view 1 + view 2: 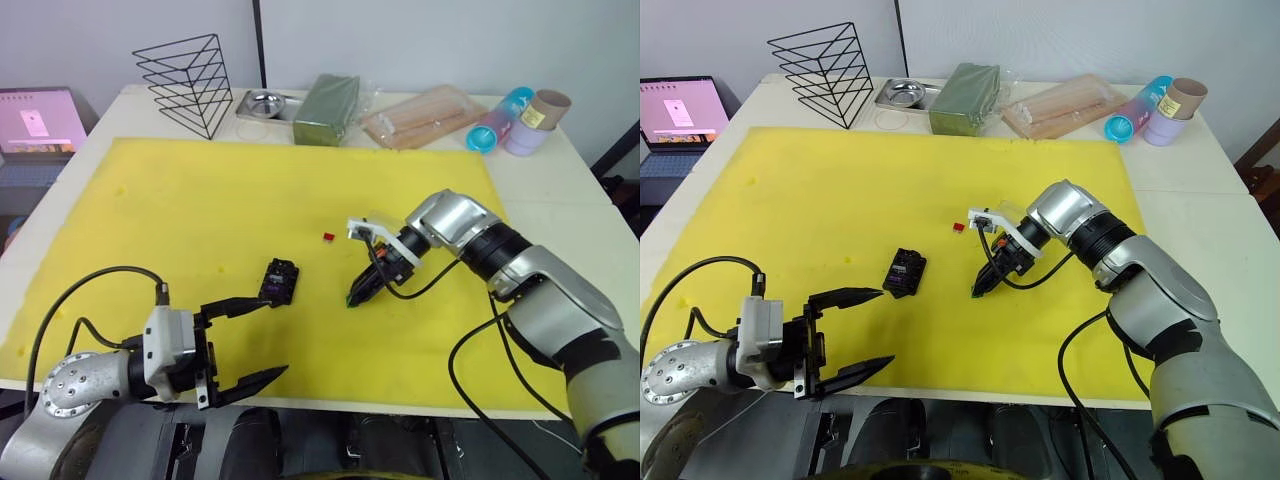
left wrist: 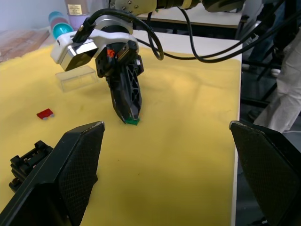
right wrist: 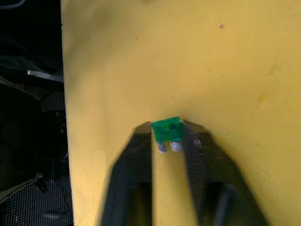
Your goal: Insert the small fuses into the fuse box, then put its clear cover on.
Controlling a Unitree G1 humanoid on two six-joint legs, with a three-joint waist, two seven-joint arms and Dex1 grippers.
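Left pincer (image 1: 247, 340) gapes wide, empty; right pincer (image 3: 167, 134) nips green fuse (image 3: 166, 130) on yellow mat (image 1: 200, 220); no lettering legible.

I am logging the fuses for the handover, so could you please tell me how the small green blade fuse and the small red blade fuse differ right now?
The green fuse is pinched between the right gripper's black fingertips at the yellow foam mat; the red fuse lies loose and untouched on it. The green one sits on the robot's right of the black fuse box; the red one lies farther from the robot, nearer the clear cover. Both are tiny plastic chips, still outside the box.
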